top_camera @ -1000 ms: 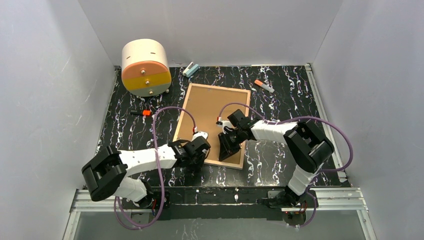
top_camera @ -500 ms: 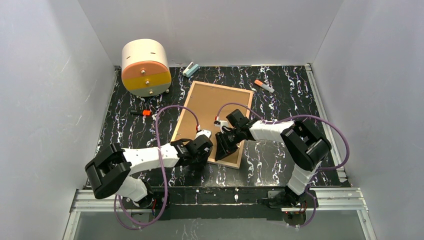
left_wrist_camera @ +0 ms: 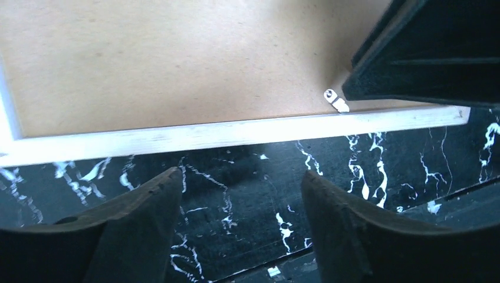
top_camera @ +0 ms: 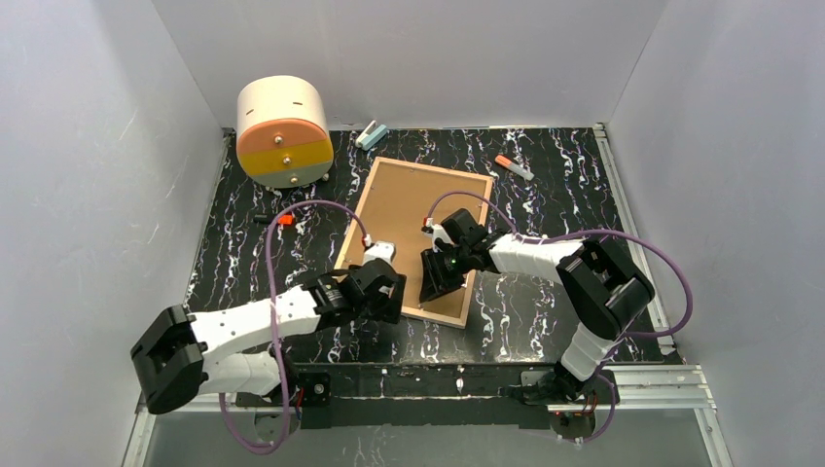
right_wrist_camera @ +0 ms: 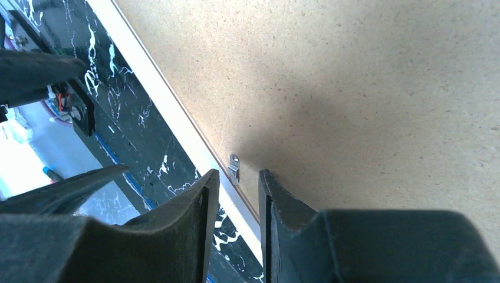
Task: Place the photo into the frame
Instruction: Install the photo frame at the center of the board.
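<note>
The frame (top_camera: 428, 168) lies face down on the black marbled table, its brown backing board (top_camera: 413, 209) up and its light rim (left_wrist_camera: 236, 132) showing. The photo is out of view. My left gripper (top_camera: 394, 297) hovers open just off the frame's near edge; in the left wrist view the left gripper (left_wrist_camera: 242, 177) has only bare table between its fingers. My right gripper (top_camera: 433, 292) is over the board at the near rim. In the right wrist view its (right_wrist_camera: 237, 174) jaws stand narrowly apart, tips just short of a small metal tab (right_wrist_camera: 233, 165), nothing between them.
A cream drum-shaped box (top_camera: 284, 129) with an orange and yellow front stands at the back left. A pale blue item (top_camera: 371, 134) and an orange-capped marker (top_camera: 513, 166) lie by the back wall. Another small marker (top_camera: 274, 220) lies left of the frame.
My left gripper's jaws have opened wide and it has risen a little. The right jaws have parted a little. The frame's near end has shifted slightly left.
</note>
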### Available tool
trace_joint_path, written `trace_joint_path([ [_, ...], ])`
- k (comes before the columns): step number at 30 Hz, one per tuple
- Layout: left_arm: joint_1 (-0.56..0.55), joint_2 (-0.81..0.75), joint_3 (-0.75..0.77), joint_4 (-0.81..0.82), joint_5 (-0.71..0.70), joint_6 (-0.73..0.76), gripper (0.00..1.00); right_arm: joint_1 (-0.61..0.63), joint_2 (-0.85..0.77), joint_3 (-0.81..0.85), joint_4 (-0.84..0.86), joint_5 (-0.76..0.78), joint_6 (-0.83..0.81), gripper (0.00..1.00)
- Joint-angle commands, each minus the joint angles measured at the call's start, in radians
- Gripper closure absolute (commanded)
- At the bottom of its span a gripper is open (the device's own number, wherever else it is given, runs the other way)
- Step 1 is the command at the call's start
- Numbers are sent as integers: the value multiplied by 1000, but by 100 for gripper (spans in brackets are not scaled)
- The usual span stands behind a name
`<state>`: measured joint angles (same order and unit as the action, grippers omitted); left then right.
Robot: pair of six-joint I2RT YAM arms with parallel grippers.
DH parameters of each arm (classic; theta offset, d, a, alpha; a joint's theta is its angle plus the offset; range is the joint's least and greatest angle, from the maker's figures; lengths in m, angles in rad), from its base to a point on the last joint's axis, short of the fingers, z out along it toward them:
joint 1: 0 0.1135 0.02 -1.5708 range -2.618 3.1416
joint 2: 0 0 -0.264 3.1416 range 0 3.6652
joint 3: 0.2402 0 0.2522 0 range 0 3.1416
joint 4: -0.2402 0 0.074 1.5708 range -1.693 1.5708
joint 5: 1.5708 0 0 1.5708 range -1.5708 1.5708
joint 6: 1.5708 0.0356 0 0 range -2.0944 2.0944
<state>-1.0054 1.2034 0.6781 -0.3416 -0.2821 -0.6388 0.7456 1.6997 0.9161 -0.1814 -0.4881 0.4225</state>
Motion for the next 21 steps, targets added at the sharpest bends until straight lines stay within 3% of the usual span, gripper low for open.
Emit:
trace_joint_path([
  [1,40,-45,34,-145,-128,-56,23,-2,-14,-1,13,12,-4,61],
  [8,247,4,61,-217,-125,-25,17,-2,-8,2,10,6,-14,61],
  [15,439,56,50,-179,-55,85,20,-2,-4,0,7,-9,-19,62],
  [21,529,148,52,-106,33,146,26,-2,1,1,2,-12,-24,62],
])
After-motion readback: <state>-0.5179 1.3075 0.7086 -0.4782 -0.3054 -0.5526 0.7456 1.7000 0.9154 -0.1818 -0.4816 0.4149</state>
